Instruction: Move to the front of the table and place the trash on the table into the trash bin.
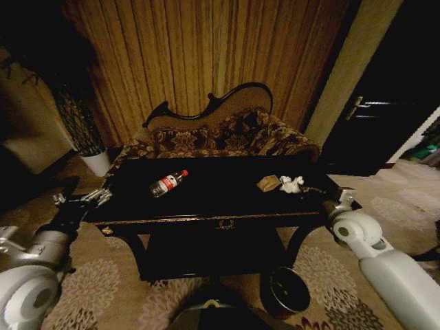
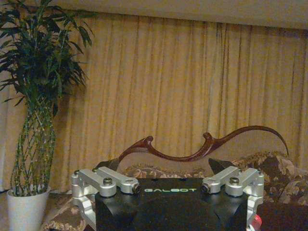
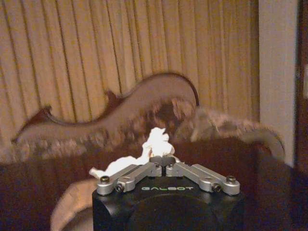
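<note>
The black glossy table (image 1: pixel 206 210) stands right in front of me. On its top a clear bottle (image 1: pixel 167 183) with a red cap lies on its side, left of centre. A crumpled tan paper piece (image 1: pixel 268 183) lies toward the right end. The dark round trash bin (image 1: pixel 285 290) sits on the carpet below the table's right front. My left gripper (image 1: pixel 82 197) (image 2: pixel 167 185) hovers open off the table's left end. My right gripper (image 1: pixel 344 198) (image 3: pixel 163 160) is shut at the right end, with a small white wad (image 3: pixel 153 144) held in its tips.
A floral sofa (image 1: pixel 220 137) with a carved back stands close behind the table. A tall plant in a white pot (image 1: pixel 96 163) is at the back left. Curtains cover the far wall and a dark door (image 1: pixel 375 117) is at the right. Patterned carpet surrounds the table.
</note>
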Robot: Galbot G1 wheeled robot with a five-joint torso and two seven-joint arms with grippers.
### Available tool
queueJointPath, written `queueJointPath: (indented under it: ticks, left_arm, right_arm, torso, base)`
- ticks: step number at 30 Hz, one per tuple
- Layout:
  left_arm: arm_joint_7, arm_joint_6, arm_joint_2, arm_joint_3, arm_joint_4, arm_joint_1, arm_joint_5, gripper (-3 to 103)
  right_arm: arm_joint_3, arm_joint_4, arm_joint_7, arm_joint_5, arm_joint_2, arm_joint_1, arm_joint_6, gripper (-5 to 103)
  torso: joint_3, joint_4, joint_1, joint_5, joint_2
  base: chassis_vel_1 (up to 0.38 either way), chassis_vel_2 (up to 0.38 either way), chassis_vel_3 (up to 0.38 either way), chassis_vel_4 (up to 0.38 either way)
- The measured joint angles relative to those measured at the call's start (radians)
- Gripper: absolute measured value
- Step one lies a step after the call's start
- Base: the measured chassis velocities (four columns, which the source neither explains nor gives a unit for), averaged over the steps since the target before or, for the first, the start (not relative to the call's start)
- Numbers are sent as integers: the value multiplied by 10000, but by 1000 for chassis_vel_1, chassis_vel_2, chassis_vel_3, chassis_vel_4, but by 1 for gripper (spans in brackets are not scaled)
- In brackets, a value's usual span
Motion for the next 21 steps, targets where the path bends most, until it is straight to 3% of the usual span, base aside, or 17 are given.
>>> queueJointPath:
  ticks: [8,21]
  left_arm:
    - [-33,-22,-20,0,1,11,-7,100]
    - [-59,-29,35,-115,0,-9,-309,100]
  right_arm:
    - [277,1077,-360,-362,298,-637,692,0]
    - [334,3007,-452,-108,114,-1112,291,0]
  torso:
    - [0,-1,0,-2,0]
    - [0,-1,0,-1,0]
  base:
    - [0,0,0,0]
    - [0,0,0,0]
